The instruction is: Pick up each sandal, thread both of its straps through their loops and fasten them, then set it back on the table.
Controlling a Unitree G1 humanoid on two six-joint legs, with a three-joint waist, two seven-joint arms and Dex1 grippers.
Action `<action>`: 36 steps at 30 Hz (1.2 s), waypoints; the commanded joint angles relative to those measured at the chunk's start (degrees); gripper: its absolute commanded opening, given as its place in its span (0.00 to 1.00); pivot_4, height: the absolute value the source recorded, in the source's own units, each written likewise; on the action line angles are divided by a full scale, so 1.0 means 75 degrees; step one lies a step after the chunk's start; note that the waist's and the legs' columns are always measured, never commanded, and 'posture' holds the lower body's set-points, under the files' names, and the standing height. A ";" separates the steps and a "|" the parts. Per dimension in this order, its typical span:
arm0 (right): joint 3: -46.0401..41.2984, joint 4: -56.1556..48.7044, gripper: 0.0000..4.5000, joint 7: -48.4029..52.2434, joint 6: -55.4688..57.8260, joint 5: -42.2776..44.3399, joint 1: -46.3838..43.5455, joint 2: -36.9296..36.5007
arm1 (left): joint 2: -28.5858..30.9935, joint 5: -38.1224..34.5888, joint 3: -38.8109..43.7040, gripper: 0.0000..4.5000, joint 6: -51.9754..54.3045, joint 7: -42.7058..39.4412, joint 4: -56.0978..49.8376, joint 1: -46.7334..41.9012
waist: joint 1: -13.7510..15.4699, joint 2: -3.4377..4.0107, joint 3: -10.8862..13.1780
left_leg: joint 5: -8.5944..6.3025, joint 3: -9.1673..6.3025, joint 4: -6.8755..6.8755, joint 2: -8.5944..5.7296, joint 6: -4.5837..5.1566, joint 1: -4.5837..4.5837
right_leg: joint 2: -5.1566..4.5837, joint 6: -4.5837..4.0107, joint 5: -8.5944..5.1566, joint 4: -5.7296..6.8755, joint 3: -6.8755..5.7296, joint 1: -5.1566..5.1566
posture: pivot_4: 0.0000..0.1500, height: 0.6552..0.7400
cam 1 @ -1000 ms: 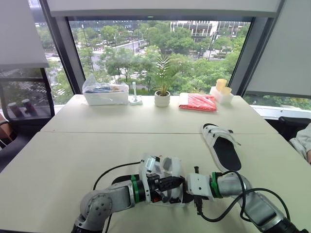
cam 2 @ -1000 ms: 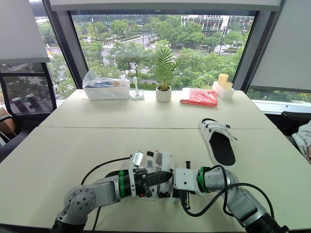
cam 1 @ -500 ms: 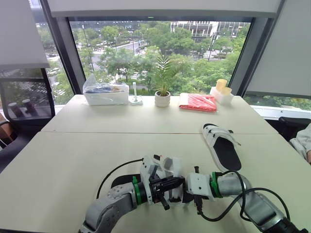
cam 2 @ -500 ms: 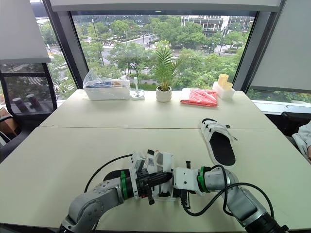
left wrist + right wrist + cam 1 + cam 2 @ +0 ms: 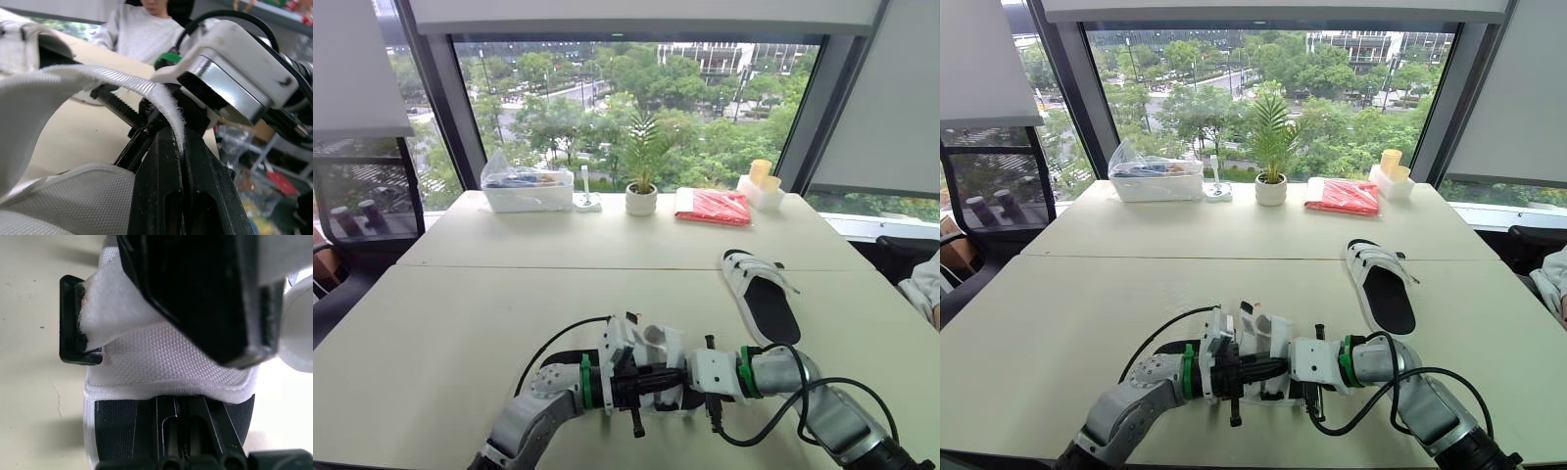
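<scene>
A white sandal with a black sole [image 5: 651, 354] is held between both arms at the table's near edge. My left gripper [image 5: 178, 143] is shut on the tip of its white strap [image 5: 93, 81], which arches up from the woven upper. My right gripper [image 5: 180, 407] comes in from the right and is shut over the black insole at the edge of the woven upper, close to the black strap loop [image 5: 73, 323]. The left gripper's black finger [image 5: 195, 293] lies across the upper just beyond it. The second sandal [image 5: 760, 298] lies flat on the table at the right, straps loose.
At the far side stand a clear plastic box [image 5: 523, 188], a small potted plant [image 5: 640, 198], a red packet [image 5: 712, 206] and yellow cups [image 5: 759, 177]. A person in a grey top [image 5: 142, 34] sits at the table's right [image 5: 922, 284].
My left wrist has rolled, turning the strap tip almost in place. The right arm and the far sandal have stayed put.
</scene>
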 commanded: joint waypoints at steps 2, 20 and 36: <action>0.0624 0.0581 0.00 0.0316 0.0215 -0.0333 0.0245 -0.0057 | 0.0163 0.0638 -0.0271 0.01 -0.0639 -0.0548 0.0645 -0.0236 | -0.0002 0.0000 -0.0001 | 0.0000 0.0000 0.0000 0.0000 0.0000 0.0001 | -0.0001 0.0000 0.0000 0.0000 -0.0001 0.0001 | 1.00 1.00; 0.0612 0.0795 0.00 0.0218 0.0130 -0.0371 0.0127 0.0003 | 0.0890 0.1415 -0.0580 0.13 -0.1328 -0.1675 0.1106 -0.0258 | -0.0028 0.0008 -0.0024 | -0.0003 0.0001 -0.0006 0.0004 0.0006 0.0002 | -0.0002 -0.0001 0.0000 0.0000 -0.0001 -0.0002 | 1.00 1.00; 0.0688 0.1275 0.00 0.0200 -0.0177 -0.0449 -0.0170 0.0160 | 0.2189 0.0817 0.0147 0.95 -0.1091 -0.2207 -0.0203 0.0577 | -0.0043 0.0008 -0.0019 | -0.0002 0.0004 -0.0007 0.0010 0.0007 0.0002 | -0.0002 -0.0017 0.0005 0.0001 -0.0001 -0.0006 | 1.00 1.00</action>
